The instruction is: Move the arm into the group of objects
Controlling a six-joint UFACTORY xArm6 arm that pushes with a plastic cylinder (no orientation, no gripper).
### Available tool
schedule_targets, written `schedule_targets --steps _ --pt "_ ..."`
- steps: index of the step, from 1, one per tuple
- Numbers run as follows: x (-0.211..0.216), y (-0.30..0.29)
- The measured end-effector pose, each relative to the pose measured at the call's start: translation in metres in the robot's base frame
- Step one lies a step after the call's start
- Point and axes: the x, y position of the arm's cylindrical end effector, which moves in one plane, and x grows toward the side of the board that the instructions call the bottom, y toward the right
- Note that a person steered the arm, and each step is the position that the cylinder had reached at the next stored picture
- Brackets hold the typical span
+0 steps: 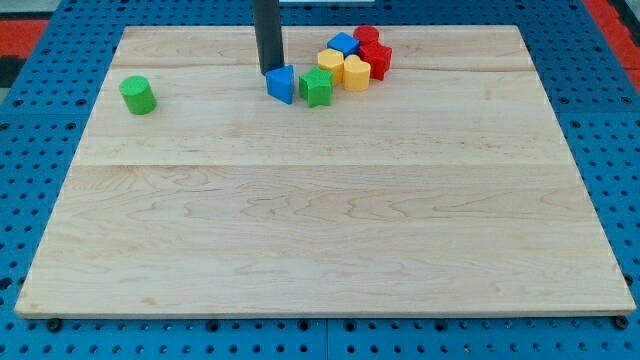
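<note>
A group of blocks lies near the view's top centre: a blue triangular block [281, 84], a green star-shaped block [316, 87], a yellow heart-shaped block [356, 72], a yellow block [331, 61], a blue block [343, 44], a red block [366, 36] and a red star-shaped block [377, 59]. My tip [270, 71] is at the left edge of the group, touching or just behind the blue triangular block. A green cylinder [138, 95] stands alone at the view's left.
The wooden board [320, 220] rests on a blue perforated base [30, 180]. The group lies close to the board's top edge.
</note>
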Motion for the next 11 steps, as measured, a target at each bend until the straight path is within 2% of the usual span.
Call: schedule_targets --steps 5,7,8,9,10,11 --pt "0.002 -0.003" --pt "-0.008 0.000" --pt "-0.027 0.003" --pt "-0.037 0.012" --pt "-0.026 0.024" --pt "-0.027 0.055"
